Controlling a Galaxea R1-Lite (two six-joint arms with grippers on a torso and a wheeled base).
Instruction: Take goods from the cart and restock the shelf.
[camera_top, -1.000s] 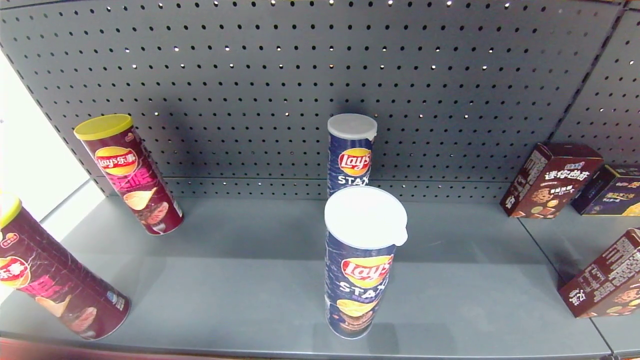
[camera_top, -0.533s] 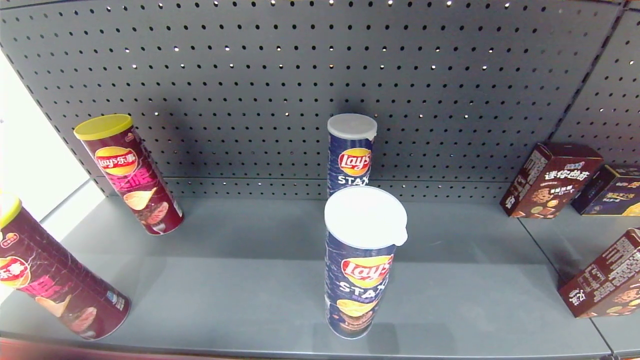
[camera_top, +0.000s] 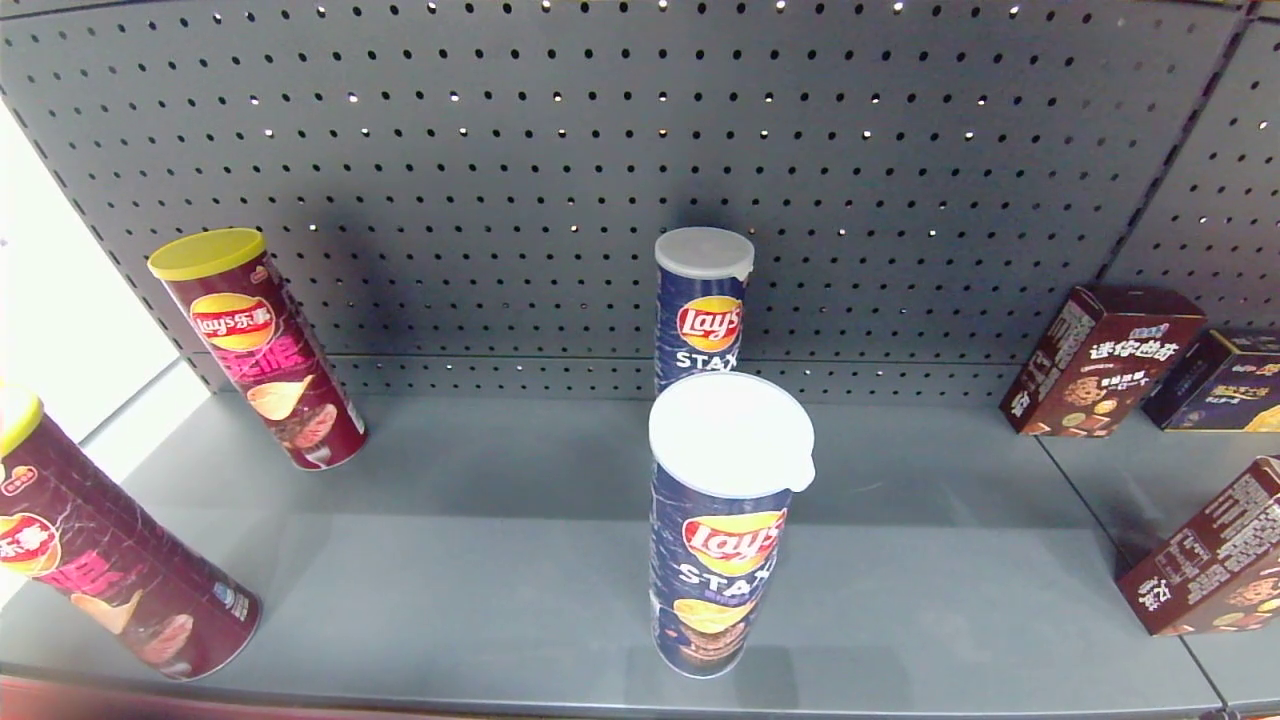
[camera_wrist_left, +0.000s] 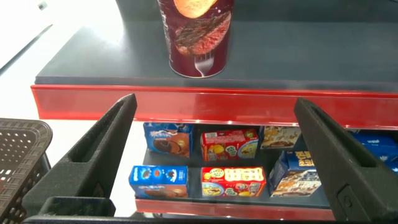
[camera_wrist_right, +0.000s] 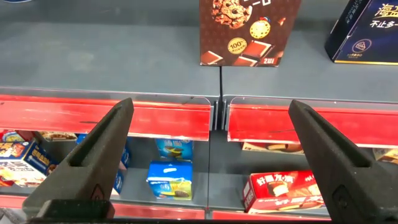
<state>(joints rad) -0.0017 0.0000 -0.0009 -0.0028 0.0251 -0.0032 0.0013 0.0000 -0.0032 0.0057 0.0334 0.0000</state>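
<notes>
You see your left gripper (camera_wrist_left: 214, 102) and right gripper (camera_wrist_right: 211, 104) in front of the shelf (camera_top: 480, 560), jaws wide apart, holding nothing.

A red-and-yellow oval logo with white lettering beneath marks the front blue can (camera_top: 715, 575) and the rear blue can (camera_top: 700, 320), a like logo with Chinese characters marks the rear maroon can (camera_top: 265, 360) and the near maroon can (camera_top: 110, 570), and white Chinese characters mark the brown box (camera_top: 1095, 365) on the shelf (camera_top: 500, 560).
</notes>
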